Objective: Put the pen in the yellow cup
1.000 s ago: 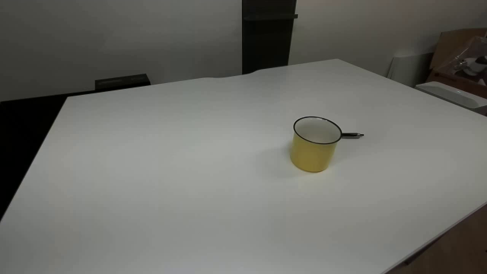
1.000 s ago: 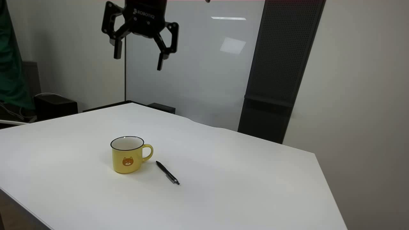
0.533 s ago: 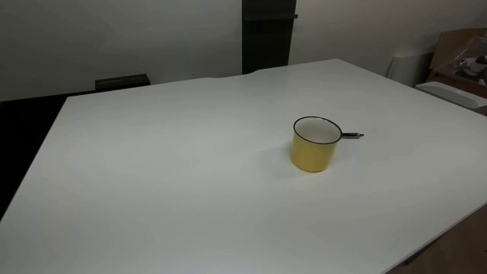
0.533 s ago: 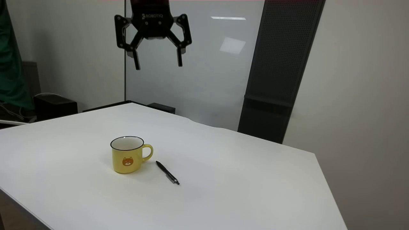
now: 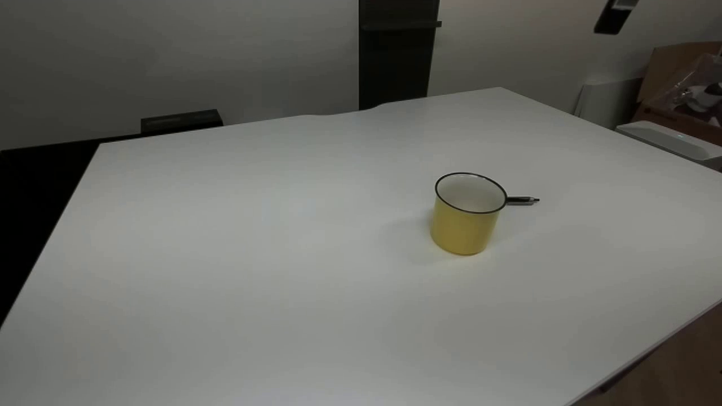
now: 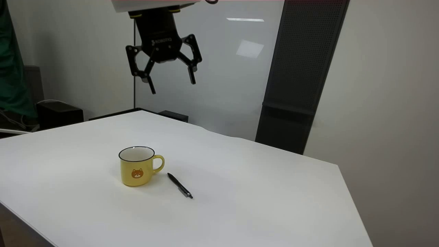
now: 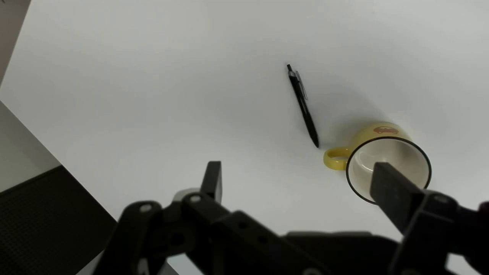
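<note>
The slim black pen (image 6: 179,185) lies flat on the table beside the yellow cup (image 6: 130,173), near its handle. In the wrist view the pen (image 7: 303,107) lies ahead of the jaws, its tip close to the handle of the yellow cup (image 7: 366,135). In an exterior view only one end of the pen (image 5: 522,201) shows, the rest hidden behind the yellow cup (image 5: 463,231). The cup stands upright with a pale inside. My gripper (image 6: 173,88) is open and empty, high above the table. In the wrist view the gripper's (image 7: 300,166) right finger overlaps the cup's mouth.
A white table (image 6: 260,192) carries the pen and cup. A dark perforated panel (image 6: 301,75) stands against the wall behind it. A dark box (image 6: 60,112) and a green cloth (image 6: 15,68) are beyond the far left. A cardboard box (image 5: 674,70) is beyond the table at the right.
The gripper has come down and a little right in an exterior view, and its tilt has changed. A dark finger part now shows at the top right. The pen and cup have not moved.
</note>
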### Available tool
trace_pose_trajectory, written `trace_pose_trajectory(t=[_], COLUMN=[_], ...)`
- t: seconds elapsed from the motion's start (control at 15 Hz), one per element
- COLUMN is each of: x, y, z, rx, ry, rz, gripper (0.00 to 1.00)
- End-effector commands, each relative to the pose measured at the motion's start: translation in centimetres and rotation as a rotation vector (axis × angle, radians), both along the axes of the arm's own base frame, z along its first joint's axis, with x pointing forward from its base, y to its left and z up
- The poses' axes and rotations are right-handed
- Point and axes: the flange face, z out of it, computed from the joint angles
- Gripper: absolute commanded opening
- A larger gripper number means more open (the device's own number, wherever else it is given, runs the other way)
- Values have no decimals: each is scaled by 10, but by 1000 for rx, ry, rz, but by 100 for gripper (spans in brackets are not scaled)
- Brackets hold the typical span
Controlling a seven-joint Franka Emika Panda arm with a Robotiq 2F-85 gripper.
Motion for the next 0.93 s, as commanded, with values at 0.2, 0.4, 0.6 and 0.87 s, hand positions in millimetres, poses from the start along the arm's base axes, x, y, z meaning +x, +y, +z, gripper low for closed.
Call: trace_pose_trajectory(t=[0.2, 0.4, 0.6, 0.87], x=[22, 29, 7, 13], y=[-17, -4, 20, 20], z=[-21, -57, -54, -72], rx=[65, 105, 224, 286], ry=[-114, -156, -106, -46], rz=[209, 329, 402, 387], gripper=[100, 100, 100, 100])
